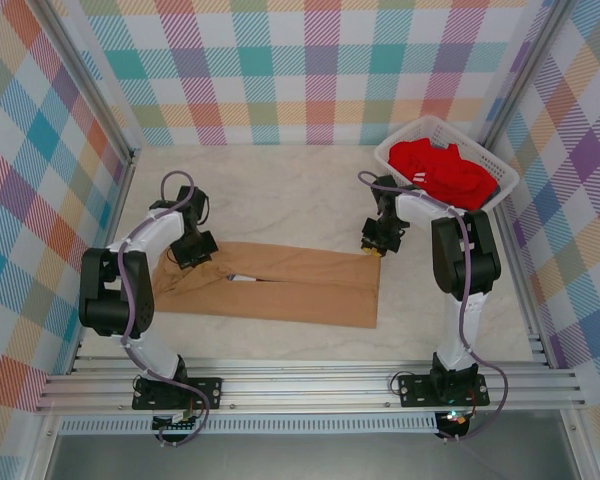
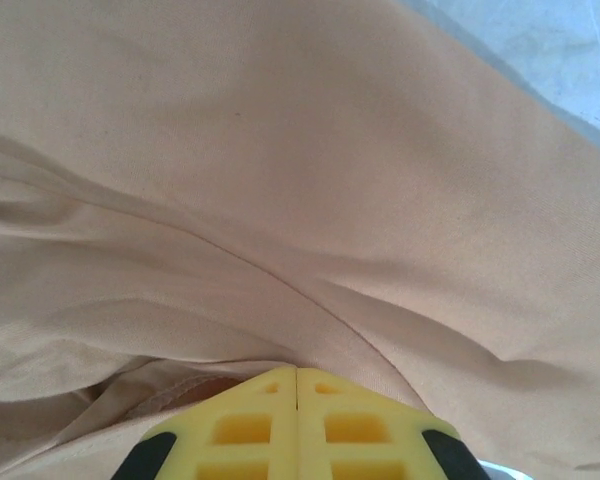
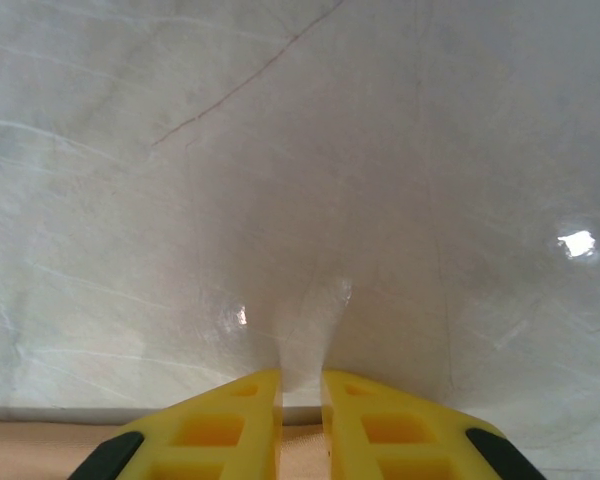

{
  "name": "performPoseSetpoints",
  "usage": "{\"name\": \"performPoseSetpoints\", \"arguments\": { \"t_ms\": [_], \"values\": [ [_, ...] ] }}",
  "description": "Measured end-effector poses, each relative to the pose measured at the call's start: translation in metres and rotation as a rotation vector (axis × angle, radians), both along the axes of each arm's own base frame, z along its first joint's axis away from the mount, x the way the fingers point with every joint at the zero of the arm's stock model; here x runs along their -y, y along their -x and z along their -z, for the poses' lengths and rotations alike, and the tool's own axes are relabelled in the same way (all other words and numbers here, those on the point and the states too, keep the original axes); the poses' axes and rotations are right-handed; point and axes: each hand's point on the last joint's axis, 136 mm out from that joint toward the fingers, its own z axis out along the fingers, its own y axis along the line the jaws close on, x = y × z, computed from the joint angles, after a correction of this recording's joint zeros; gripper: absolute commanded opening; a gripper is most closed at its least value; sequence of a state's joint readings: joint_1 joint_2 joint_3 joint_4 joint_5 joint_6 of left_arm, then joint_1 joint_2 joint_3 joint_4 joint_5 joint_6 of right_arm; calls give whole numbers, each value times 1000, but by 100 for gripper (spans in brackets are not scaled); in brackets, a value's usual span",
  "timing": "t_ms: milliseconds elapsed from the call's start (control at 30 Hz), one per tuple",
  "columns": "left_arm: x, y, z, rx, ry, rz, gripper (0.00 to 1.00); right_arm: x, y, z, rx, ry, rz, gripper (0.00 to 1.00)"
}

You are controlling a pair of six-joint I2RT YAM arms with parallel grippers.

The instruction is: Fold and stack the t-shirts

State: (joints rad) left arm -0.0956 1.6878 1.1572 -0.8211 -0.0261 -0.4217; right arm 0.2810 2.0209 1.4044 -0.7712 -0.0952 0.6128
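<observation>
Left tool (image 2: 297,375) clenches the tan-orange cloth trousers (image 1: 300,290) by their left end. Right tool (image 3: 300,378) — jaws barely parted — grip unclear.

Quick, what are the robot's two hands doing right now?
Left gripper: closed, pinching the tan trousers.
Right gripper: fingers almost together at the trousers' edge; cannot tell if it grips.

tan trousers (image 1: 310,297): 1 | red t-shirt (image 1: 442,172): 1, perhaps more bunched | white basket (image 1: 400,138): 1
</observation>
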Motion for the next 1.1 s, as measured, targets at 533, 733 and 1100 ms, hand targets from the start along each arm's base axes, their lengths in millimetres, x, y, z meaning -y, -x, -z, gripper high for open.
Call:
{"name": "performPoseSetpoints", "arguments": {
  "t_ms": [533,733,1100],
  "values": [
    [32,71,8,-99,59,4,8,0,0,0,-1,-3,0,18],
    [29,97,15,-173,53,-36,29,-1,0,0,-1,-4,0,18],
    [34,76,-29,-37,102,-97,20,-1,0,0,-1,-4,0,18]
  ]
}}
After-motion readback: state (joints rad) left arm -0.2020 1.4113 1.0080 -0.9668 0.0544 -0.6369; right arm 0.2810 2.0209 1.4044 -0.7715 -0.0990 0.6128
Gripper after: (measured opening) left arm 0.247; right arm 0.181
